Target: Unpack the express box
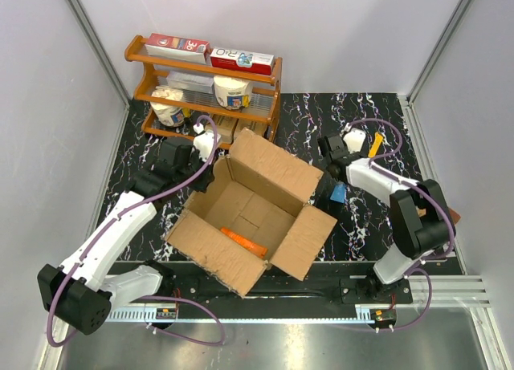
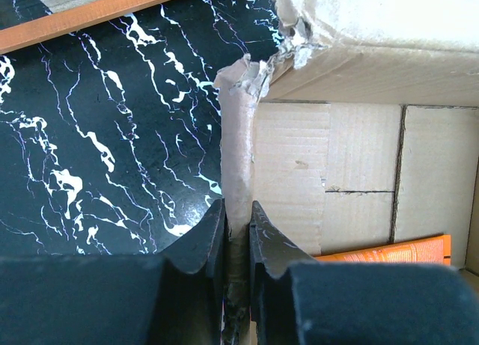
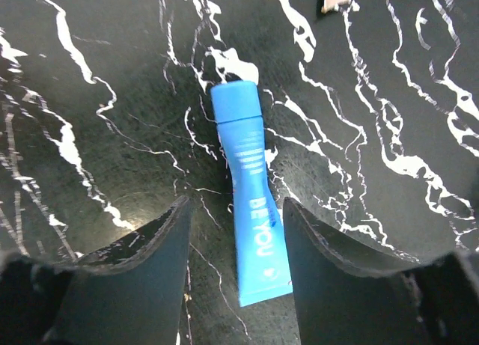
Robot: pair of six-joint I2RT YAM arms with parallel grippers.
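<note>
Express box (image 1: 271, 168), one large brown corrugated cardboard carton, stands mid-way on the black, white-veined marble-patterned table (image 1: 305, 113) between the two arms. Its mouth faces upward with three flaps spread, it is turned cornerwise so that its long axis appears to run from far left to near right, and one flat orange packet (image 1: 243, 241) lies on its floor. The left gripper (image 2: 238, 214) is clamped on the rim of the box's left wall, one finger outside and one inside, while the right gripper (image 3: 236, 210) hangs with jaws parted astride one blue plastic tube (image 3: 251, 233) lying on the table just right of the box.
</note>
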